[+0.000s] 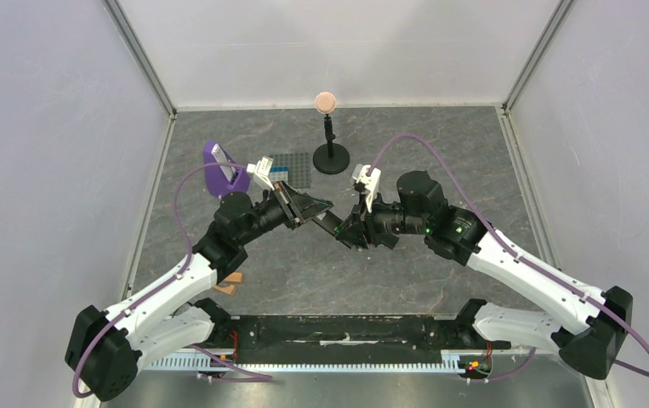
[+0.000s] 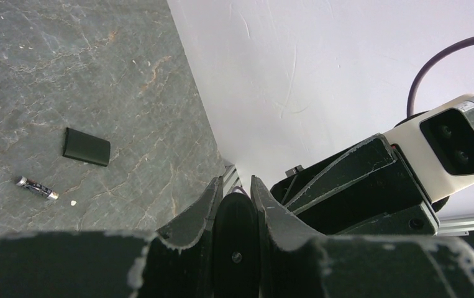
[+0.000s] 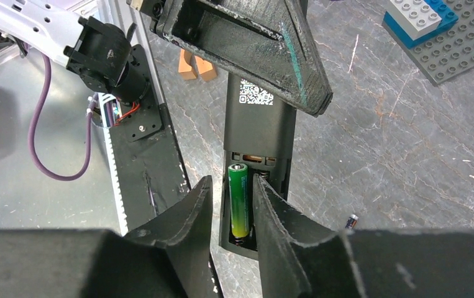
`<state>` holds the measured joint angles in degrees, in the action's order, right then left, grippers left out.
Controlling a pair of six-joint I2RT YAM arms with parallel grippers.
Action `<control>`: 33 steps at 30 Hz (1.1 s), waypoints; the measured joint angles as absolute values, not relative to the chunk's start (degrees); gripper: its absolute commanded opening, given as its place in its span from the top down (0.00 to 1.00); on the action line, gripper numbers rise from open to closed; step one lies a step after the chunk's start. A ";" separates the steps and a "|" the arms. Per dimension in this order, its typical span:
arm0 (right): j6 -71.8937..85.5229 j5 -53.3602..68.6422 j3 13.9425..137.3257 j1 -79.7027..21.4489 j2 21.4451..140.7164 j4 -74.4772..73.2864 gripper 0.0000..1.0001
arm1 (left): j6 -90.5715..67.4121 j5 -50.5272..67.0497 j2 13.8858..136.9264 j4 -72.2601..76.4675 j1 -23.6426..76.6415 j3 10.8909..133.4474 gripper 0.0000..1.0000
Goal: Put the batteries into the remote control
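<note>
Right wrist view: the right hand (image 3: pixel 233 181) is hovering with its fingers slightly parted on either side of the green battery (image 3: pixel 238 198), not squeezing it.
Green battery: lying lengthwise in the recess of the remote control (image 3: pixel 260 127), its silver tip pointing toward the QR label.
Remote control: black, back side up, being held over the tabletop (image 3: pixel 408 155); the left hand (image 2: pixel 235 186) is pinching its far end.
Second battery: a dark battery (image 2: pixel 36 187) is lying on the tabletop near a black battery cover (image 2: pixel 86 146).
Surroundings: orange blocks (image 3: pixel 195 65) are sitting beyond the remote control; a grey baseplate (image 3: pixel 464 49) carrying bricks (image 3: pixel 417 15) is lying well apart.
In the way: the left hand is covering the remote control's label end.
</note>
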<state>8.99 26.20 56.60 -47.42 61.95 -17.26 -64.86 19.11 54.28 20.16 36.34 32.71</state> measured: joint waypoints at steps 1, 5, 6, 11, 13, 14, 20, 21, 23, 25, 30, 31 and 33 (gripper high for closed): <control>9.08 26.13 56.60 -47.42 61.87 -17.26 0.65 | -64.86 19.16 54.28 20.29 36.34 32.71 0.98; 10.02 25.98 56.60 -47.42 61.67 -17.26 0.60 | -64.84 19.14 54.28 20.36 36.34 32.71 0.98; 10.24 25.87 56.60 -47.42 61.56 -17.26 0.60 | -64.84 19.14 54.30 20.36 36.34 32.71 0.98; 11.60 24.38 56.62 -47.51 60.34 -17.26 0.52 | -64.66 19.14 54.28 20.34 36.34 32.71 0.98; 12.51 23.31 56.66 -47.53 59.66 -17.23 0.44 | -64.47 19.38 54.28 20.34 36.34 32.71 0.98; 13.34 22.52 56.66 -47.51 59.35 -17.19 0.40 | -64.38 19.57 54.28 20.36 36.34 32.69 0.98; 19.81 19.42 56.62 -47.42 56.90 -14.87 0.10 | -63.22 19.55 54.28 20.69 36.34 32.71 0.98; 21.43 18.76 56.49 -47.42 56.27 -14.15 0.07 | -63.11 19.55 54.28 20.88 36.34 32.69 0.98; 25.65 16.47 55.48 -47.42 54.50 -12.36 0.02 | -62.92 19.53 54.24 21.34 36.34 32.71 0.98; 30.26 13.98 53.58 -47.42 52.71 -10.83 0.02 | -62.85 19.51 54.19 21.63 36.34 32.69 0.98; 43.11 9.43 46.30 -47.42 49.74 -7.94 0.02 | -62.87 19.38 54.17 22.63 36.34 32.71 0.98; 45.43 8.84 44.66 -47.42 49.45 -7.18 0.02 | -62.89 19.35 54.15 22.98 36.34 32.71 0.98; 49.54 7.68 41.80 -47.42 48.88 -6.07 0.02 | -62.89 19.35 54.06 23.44 36.34 32.69 0.98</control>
